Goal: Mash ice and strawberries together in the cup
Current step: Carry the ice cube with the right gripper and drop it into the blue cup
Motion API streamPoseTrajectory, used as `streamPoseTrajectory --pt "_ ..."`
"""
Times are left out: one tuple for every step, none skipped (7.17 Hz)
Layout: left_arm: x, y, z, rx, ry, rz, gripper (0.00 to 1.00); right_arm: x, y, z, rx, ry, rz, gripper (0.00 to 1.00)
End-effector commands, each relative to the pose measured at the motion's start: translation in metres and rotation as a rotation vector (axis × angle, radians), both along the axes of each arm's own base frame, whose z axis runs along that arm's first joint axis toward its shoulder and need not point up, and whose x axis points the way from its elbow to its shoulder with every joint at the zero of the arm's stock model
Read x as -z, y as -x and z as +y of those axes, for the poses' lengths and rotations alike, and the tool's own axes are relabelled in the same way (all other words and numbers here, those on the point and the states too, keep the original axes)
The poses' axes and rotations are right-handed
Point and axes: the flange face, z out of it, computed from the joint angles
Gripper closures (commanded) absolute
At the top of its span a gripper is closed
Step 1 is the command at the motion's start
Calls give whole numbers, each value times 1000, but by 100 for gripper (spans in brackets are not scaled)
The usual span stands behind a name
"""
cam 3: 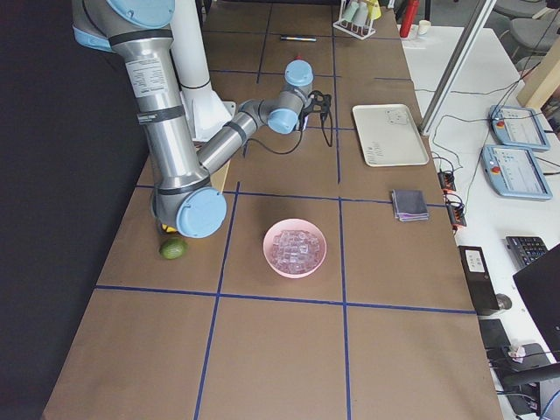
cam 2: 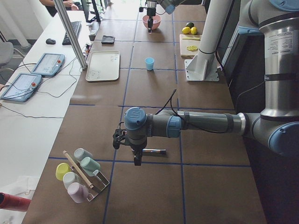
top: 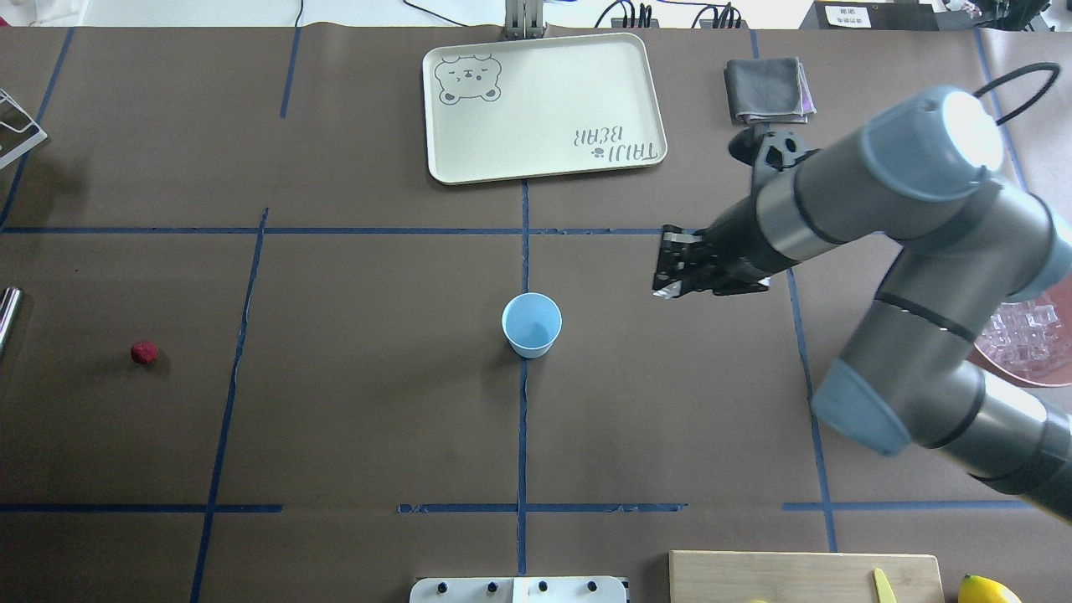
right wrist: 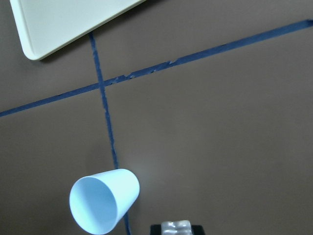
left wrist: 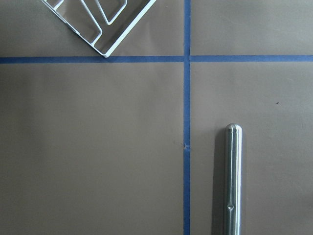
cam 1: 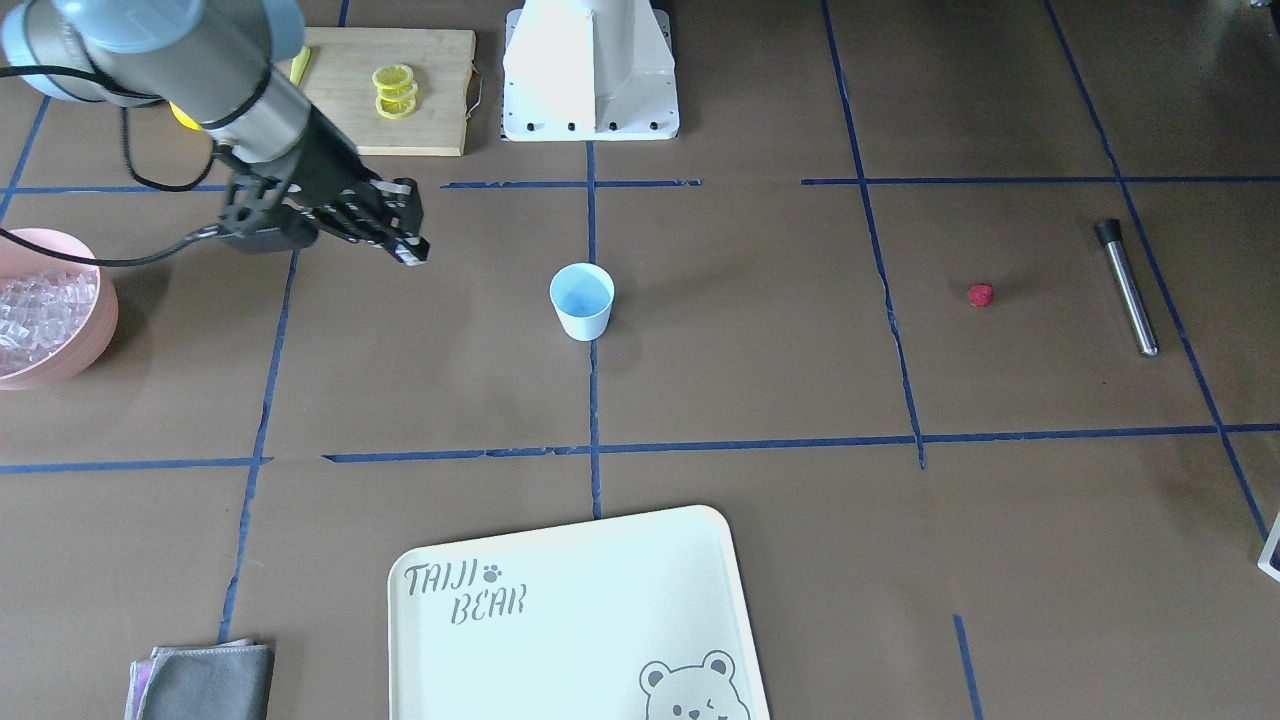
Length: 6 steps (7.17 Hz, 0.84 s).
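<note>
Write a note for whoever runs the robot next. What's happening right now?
Right claw: shut on an ice cube, in the air between the bowl and the cup.
Left claw: over the rod; cannot tell if open or shut.
Cup: upright mid-table, empty.
Strawberry: on the table near the rod.
Other ice: in the bowl.
Done: one cube picked up.
Left: put ice and strawberry in the cup, then mash.
</note>
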Motion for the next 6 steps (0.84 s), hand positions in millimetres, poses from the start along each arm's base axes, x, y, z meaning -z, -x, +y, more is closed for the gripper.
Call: streamPoseTrajectory --pt "0 0 1 0 0 0 0 35 82 18 -83 29 72 99" --pt "0 0 1 -1 -1 0 0 44 118 12 -74 33 92 99" --pt "0 -1 1 -3 -1 0 0 49 130 7 -72 36 96 97" --pt "0 0 1 -1 -1 0 0 52 136 6 -68 30 89 96" --pt "0 -1 1 -3 -1 0 0 55 142 8 -62 28 86 89" --pt "0 -1 1 -3 -1 0 0 53 144 11 -57 28 89 24"
